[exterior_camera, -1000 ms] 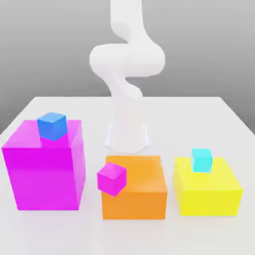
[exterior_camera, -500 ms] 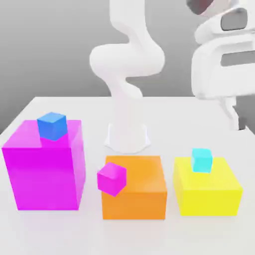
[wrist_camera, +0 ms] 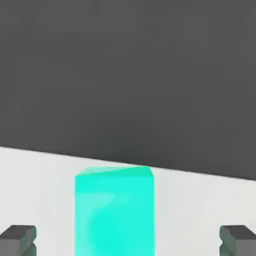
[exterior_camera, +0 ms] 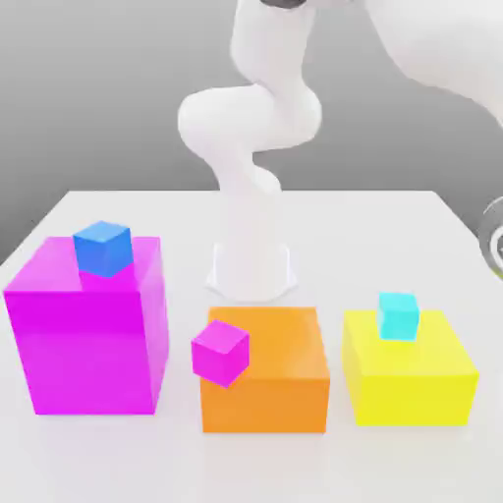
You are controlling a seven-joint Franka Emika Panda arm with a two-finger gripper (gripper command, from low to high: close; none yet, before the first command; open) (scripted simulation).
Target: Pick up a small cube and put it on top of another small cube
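White desk (exterior_camera: pixel 344 231) extends to a straight far edge, beyond which lies a grey background (exterior_camera: pixel 118 108). Nearest to my hand camera, my gripper (wrist_camera: pixel 128 241) is spread wide, its two fingers well apart. The small teal-green cube (wrist_camera: pixel 115 215) is located between them in the hand view, with pale surface showing on both sides. In the exterior view, three large blocks stand in a row on the desk: a magenta block (exterior_camera: pixel 93 344) at the exterior view's left, an orange block (exterior_camera: pixel 263 398) in the middle and a yellow block (exterior_camera: pixel 408 393) at the exterior view's right. A blue small cube (exterior_camera: pixel 102 249), a magenta small cube (exterior_camera: pixel 221 354) and a cyan small cube (exterior_camera: pixel 398 316) appear at these blocks respectively. My arm base (exterior_camera: pixel 252 270) is positioned behind the row.
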